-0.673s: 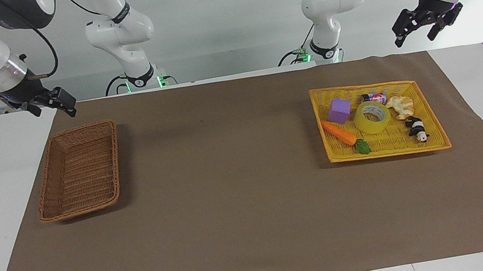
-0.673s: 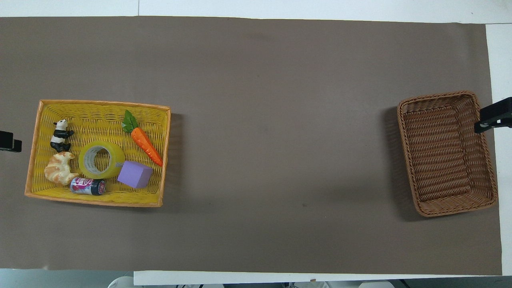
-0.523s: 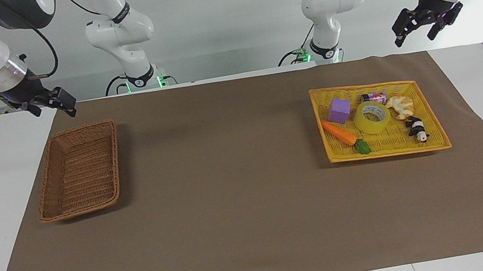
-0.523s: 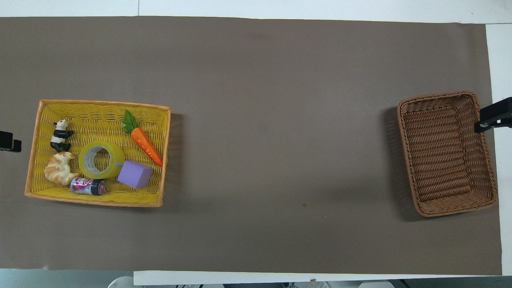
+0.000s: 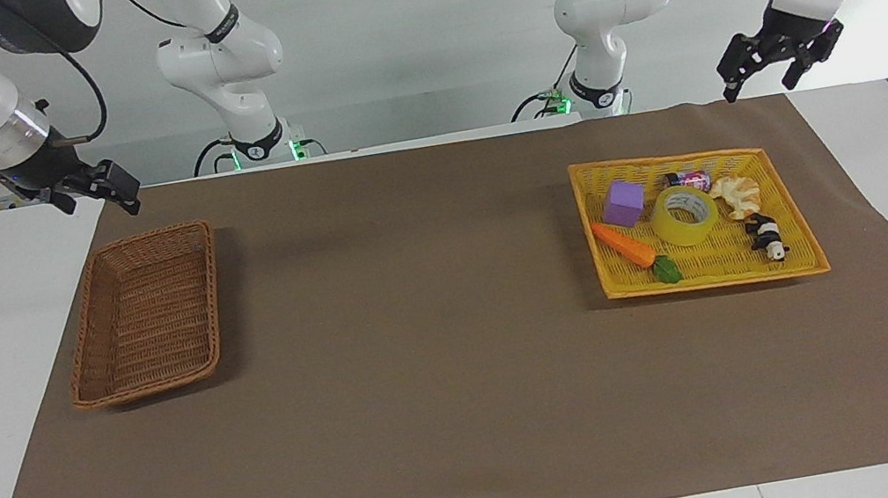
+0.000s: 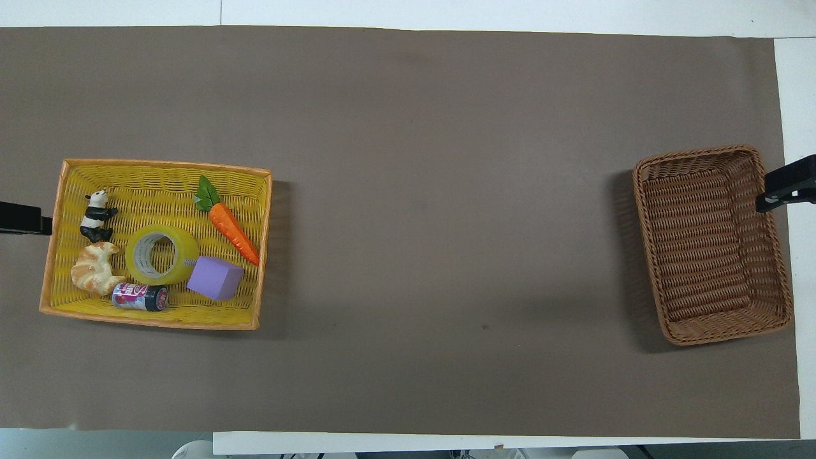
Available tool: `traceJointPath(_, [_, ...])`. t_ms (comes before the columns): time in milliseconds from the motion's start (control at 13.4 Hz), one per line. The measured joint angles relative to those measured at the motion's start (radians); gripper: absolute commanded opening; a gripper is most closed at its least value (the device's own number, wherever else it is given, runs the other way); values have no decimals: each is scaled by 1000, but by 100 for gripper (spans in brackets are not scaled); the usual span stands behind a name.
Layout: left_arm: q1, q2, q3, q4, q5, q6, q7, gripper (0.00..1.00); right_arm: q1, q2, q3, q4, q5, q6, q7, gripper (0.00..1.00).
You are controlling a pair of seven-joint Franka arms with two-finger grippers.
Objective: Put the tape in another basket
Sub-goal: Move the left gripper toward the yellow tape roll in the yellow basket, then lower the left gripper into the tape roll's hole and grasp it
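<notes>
The tape [image 5: 685,215] is a yellow roll with a white core. It lies flat in the middle of the yellow tray [image 5: 710,267], as the overhead view [image 6: 161,254] also shows. The brown wicker basket [image 5: 142,313] stands empty at the right arm's end of the table [image 6: 711,242]. My left gripper [image 5: 756,89] hangs open and empty in the air over the mat's edge, beside the tray's corner nearest the robots; its tip shows in the overhead view [image 6: 22,218]. My right gripper [image 5: 100,204] waits open and empty over the basket's nearest corner [image 6: 787,185].
In the tray [image 6: 159,185] around the tape lie a purple cube [image 6: 215,278], a toy carrot [image 6: 233,231], a croissant [image 6: 94,270], a small can [image 6: 140,297] and a panda figure [image 6: 95,215]. A brown mat [image 5: 429,376] covers the table between tray and basket.
My left gripper has moved a little toward the yellow tray; its tip reaches further into the overhead view. The right arm and all objects have not moved.
</notes>
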Motion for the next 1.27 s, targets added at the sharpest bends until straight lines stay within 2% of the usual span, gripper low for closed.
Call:
traceJointPath(224, [7,1,2,-199,0,188,0,99,0,0,0,0,0,0,0,100])
traceJointPath(374, [18,8,4,-285,0,299,1,99,0,0,0,0,0,0,0,100])
traceJointPath(972, [26,102,3,-477,0,570,14,99,0,0,0,0,0,0,0,100])
traceJointPath(1271, [29,124,4,-504,0,593,15,99,0,0,0,0,0,0,0,100])
